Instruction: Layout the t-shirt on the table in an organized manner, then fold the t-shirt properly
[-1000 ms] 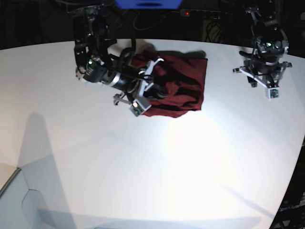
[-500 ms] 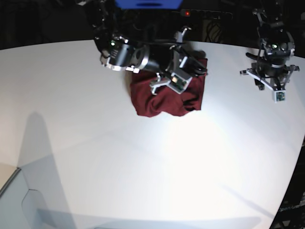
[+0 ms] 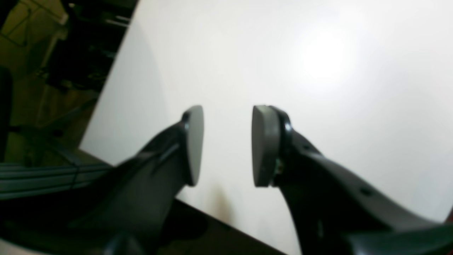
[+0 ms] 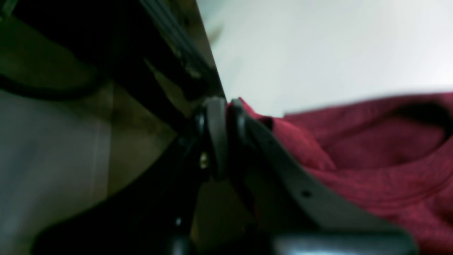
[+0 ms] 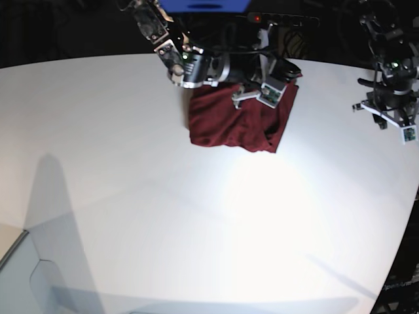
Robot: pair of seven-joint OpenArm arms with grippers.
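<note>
- The maroon t-shirt (image 5: 236,121) lies bunched near the far edge of the white desk (image 5: 196,222), one corner lifted toward the far edge by the right gripper (image 4: 226,106).
- In the right wrist view that gripper's jaws are pressed together, and a fold of the red knit reaches up to them; they appear to pinch the cloth's edge, though blur hides the exact hold.
- The left gripper (image 3: 226,145) hangs over bare desk well apart from the shirt, its jaws spread and holding nothing.
- The shirt is judged not yet laid out: it is a rumpled heap with no sleeve or hem clearly told apart.
- To spread it well, the pinched corner would best be drawn outward low and slowly, so the fabric unrolls rather than drags as a lump.
- The idle arm could take the opposite corner to tension the cloth.
</note>
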